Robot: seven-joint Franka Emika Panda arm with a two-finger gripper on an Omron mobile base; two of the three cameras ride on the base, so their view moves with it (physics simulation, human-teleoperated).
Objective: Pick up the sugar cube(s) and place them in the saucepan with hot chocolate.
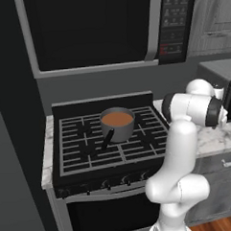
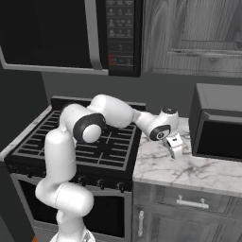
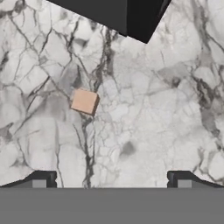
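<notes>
Gripper (image 2: 175,147): fingers spread wide, nothing between them, pointing down over the marble counter (image 2: 198,172) right of the stove (image 1: 109,141)
Sugar cube (image 3: 84,101): lies on the marble, ahead of the fingertips (image 3: 41,179) and toward the left one, apart from both
Saucepan (image 1: 118,125): on the stove grate, black handle toward the front
Hot chocolate (image 1: 117,119): fills the saucepan, flat orange-brown surface
Toaster oven (image 2: 220,127): on the counter, beside the gripper

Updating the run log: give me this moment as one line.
gripper: open, above marble counter | sugar cube: on counter, not gripped | saucepan: on stove, holds hot chocolate
</notes>
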